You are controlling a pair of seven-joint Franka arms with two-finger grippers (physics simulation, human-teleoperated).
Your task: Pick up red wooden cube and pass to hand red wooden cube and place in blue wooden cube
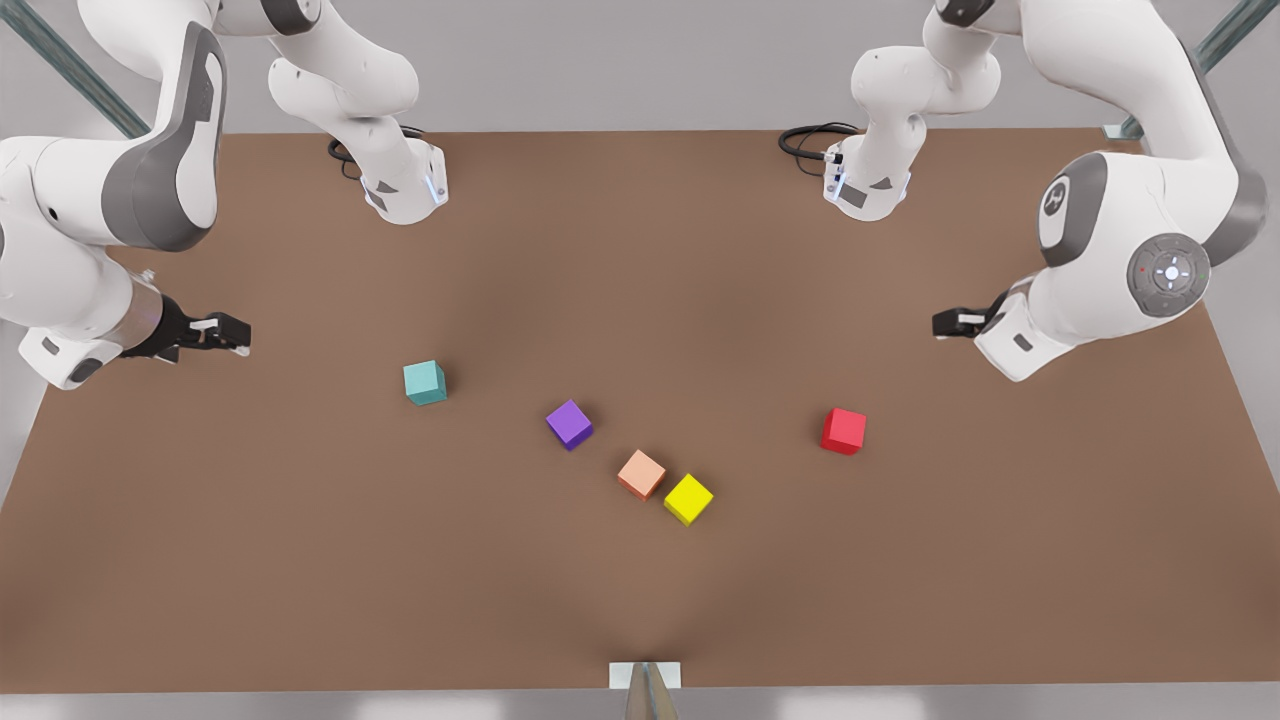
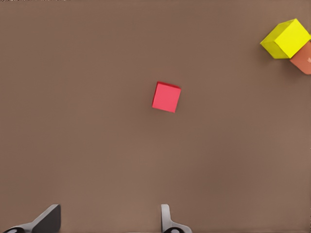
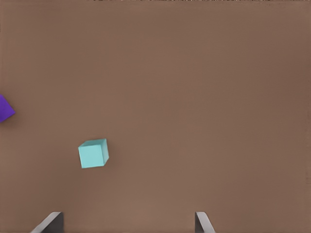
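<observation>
Desk of brown carries five cubes. Left pincer, fingers apart, hovers well apart from the red wooden cube; right pincer, fingers apart, hovers well apart from the blue wooden cube.

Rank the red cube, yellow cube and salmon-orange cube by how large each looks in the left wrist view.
1. Yellow cube, looks largest.
2. Red wooden cube, a bit smaller.
3. Salmon-orange cube, smallest, but the picture's edge and the yellow cube hide most of it, so its rank is unsure.
</observation>
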